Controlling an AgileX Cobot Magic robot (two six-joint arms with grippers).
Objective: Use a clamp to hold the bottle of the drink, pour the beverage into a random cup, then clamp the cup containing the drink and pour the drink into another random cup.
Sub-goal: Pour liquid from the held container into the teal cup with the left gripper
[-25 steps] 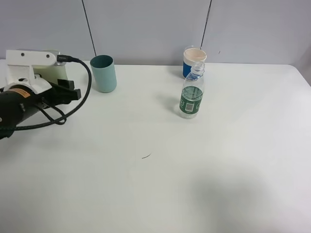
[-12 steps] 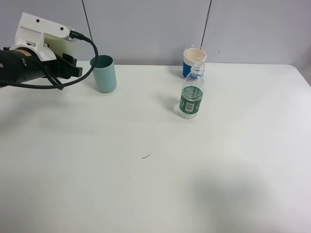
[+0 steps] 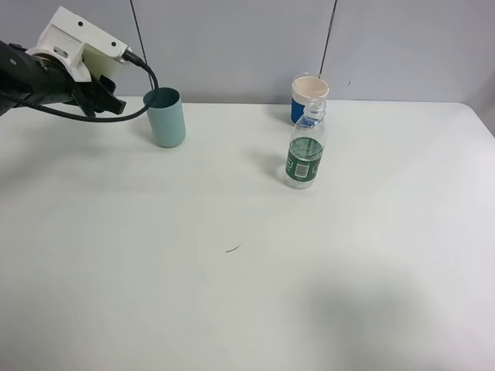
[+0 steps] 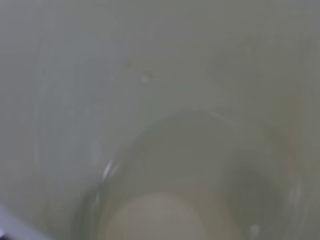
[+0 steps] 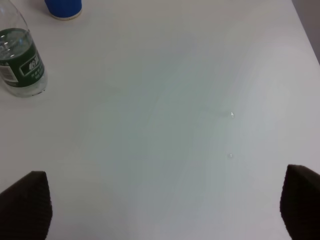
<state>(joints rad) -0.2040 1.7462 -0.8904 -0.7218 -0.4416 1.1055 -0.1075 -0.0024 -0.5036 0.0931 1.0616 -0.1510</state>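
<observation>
A clear bottle with a green label (image 3: 305, 154) stands upright at the back middle of the white table (image 3: 247, 294). It also shows in the right wrist view (image 5: 20, 65). A blue cup with a pale rim (image 3: 309, 97) stands just behind it and also shows in the right wrist view (image 5: 62, 7). A teal cup (image 3: 165, 117) stands at the back left. My left gripper (image 3: 108, 94) hangs raised just left of the teal cup, apart from it. Its wrist view is a blur. My right gripper (image 5: 162, 207) is open and empty above bare table, right of the bottle.
A grey panelled wall (image 3: 232, 39) runs along the table's back edge. A black cable (image 3: 143, 77) loops from the left arm over the teal cup's rim. A small dark fleck (image 3: 232, 248) lies on the table at mid-centre.
My left arm has risen from low at the table's left edge and swung up toward the back left. The cups and the bottle have not moved.
</observation>
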